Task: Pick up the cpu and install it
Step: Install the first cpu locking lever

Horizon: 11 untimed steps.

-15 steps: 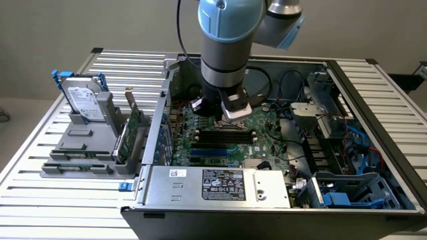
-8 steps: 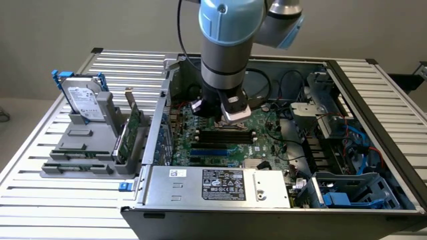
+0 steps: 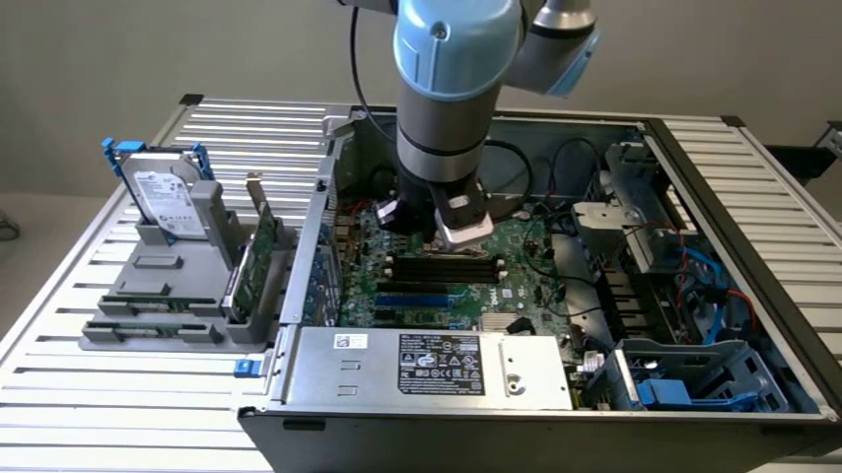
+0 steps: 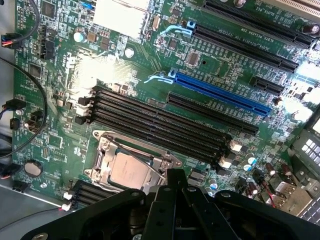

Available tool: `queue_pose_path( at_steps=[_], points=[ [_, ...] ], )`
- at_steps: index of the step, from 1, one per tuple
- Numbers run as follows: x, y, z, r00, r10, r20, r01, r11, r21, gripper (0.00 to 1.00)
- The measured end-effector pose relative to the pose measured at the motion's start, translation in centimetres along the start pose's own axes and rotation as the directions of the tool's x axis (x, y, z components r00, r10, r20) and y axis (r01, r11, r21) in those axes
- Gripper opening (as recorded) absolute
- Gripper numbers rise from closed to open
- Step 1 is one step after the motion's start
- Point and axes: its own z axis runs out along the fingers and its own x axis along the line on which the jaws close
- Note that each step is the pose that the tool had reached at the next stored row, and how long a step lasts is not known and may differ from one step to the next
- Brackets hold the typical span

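Wrist view: my pincer (image 4: pixel 172 177) is hovering closed and empty, its tips just beside the cpu (image 4: pixel 129 174), which is sitting in the motherboard socket (image 4: pixel 102 150) beneath me.

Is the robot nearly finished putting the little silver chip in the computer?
Nearly. The cpu already lies in the socket on the motherboard. The gripper is shut, right above the chip, holding nothing visible. The socket frame looks unlatched.
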Motion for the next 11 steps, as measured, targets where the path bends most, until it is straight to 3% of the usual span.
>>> queue_pose_path(
  at_steps=[11],
  points=[
    [-0.10, 0.29, 0.96, 0.9998, 0.013, 0.0160, -0.013, 0.9999, 0.0080, 0.11]
  ],
)
